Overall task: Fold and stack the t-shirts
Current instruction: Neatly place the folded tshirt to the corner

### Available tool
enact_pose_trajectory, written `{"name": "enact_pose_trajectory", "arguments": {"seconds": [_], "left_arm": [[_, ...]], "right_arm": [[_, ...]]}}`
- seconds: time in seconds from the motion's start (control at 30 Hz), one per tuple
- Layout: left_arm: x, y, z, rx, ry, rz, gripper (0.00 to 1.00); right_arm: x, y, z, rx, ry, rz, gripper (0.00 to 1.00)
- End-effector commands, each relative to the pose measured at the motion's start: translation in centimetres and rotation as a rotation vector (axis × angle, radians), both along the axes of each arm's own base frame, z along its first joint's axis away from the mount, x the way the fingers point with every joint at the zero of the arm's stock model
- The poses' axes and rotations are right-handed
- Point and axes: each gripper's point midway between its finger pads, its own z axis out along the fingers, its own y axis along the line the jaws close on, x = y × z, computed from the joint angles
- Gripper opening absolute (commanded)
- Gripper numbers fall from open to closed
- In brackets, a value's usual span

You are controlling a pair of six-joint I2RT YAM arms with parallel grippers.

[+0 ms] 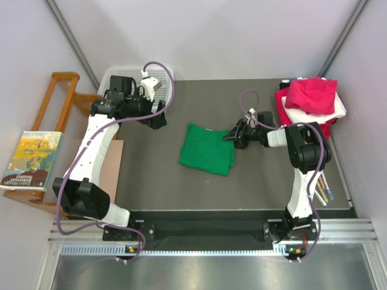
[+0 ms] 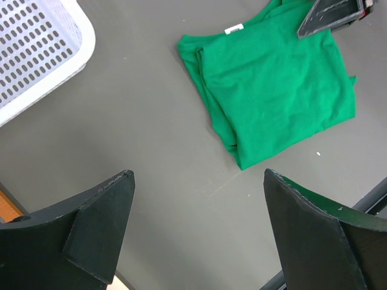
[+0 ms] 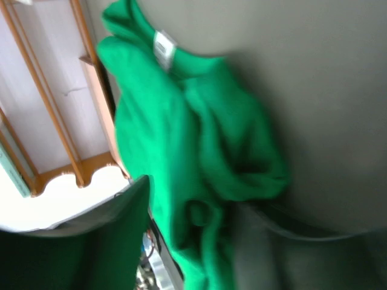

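Observation:
A bright green t-shirt point(image 1: 207, 150) lies folded in a rough square in the middle of the dark table. My right gripper point(image 1: 231, 136) is at its right edge, and its dark fingertip point(image 2: 332, 15) shows over the cloth in the left wrist view. In the right wrist view the green t-shirt point(image 3: 181, 133) bunches up between the fingers of the right gripper point(image 3: 193, 199), which close on it. My left gripper point(image 1: 158, 121) hovers open above bare table, left of the shirt point(image 2: 278, 90), with nothing between its fingers point(image 2: 198, 175). Pink point(image 1: 311, 93), white point(image 1: 338, 109) and red point(image 1: 281, 106) t-shirts lie piled at the back right.
A white mesh basket point(image 1: 163, 77) stands at the back left corner, its rim point(image 2: 84, 36) close to the left gripper. A wooden rack point(image 1: 60, 103) and a book point(image 1: 30, 160) sit beyond the left edge. Pens point(image 1: 323, 187) lie by the right edge.

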Motion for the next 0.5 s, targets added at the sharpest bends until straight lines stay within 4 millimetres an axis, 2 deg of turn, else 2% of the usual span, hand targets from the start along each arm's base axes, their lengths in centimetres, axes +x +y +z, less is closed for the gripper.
{"name": "enact_pose_trajectory", "arguments": {"seconds": [0.0, 0.03, 0.13, 0.17, 0.3, 0.37, 0.4, 0.43, 0.47], "left_arm": [[-0.3, -0.2, 2.7, -0.015, -0.073, -0.014, 0.92], [-0.3, -0.2, 2.8, -0.013, -0.075, -0.014, 0.92], [-0.4, -0.1, 2.9, -0.009, -0.079, -0.014, 0.92], [-0.5, -0.1, 2.9, -0.008, -0.080, -0.017, 0.92], [-0.5, -0.1, 2.5, -0.006, -0.070, -0.015, 0.92], [-0.7, -0.1, 2.2, -0.009, -0.060, -0.016, 0.92], [-0.6, -0.1, 2.1, -0.009, -0.060, -0.016, 0.92], [-0.6, -0.2, 1.9, -0.010, -0.055, -0.016, 0.92], [-0.6, -0.1, 1.8, -0.010, -0.052, -0.014, 0.92]], "right_arm": [[-2.9, 0.1, -5.1, -0.103, 0.153, -0.006, 0.38], [-2.8, 0.1, -5.3, -0.107, 0.159, -0.008, 0.23], [-2.9, 0.4, -5.5, -0.109, 0.169, -0.002, 0.04], [-2.8, 0.4, -5.5, -0.108, 0.171, -0.004, 0.01], [-2.5, 0.7, -4.8, -0.091, 0.158, 0.002, 0.00], [-1.7, 1.2, -3.4, -0.068, 0.132, 0.010, 0.00], [-1.2, 1.4, -2.6, -0.057, 0.112, 0.014, 0.00], [0.4, 1.8, -0.2, -0.037, 0.048, 0.018, 0.00], [1.0, 2.0, 1.2, -0.026, 0.035, 0.027, 0.00]]}}
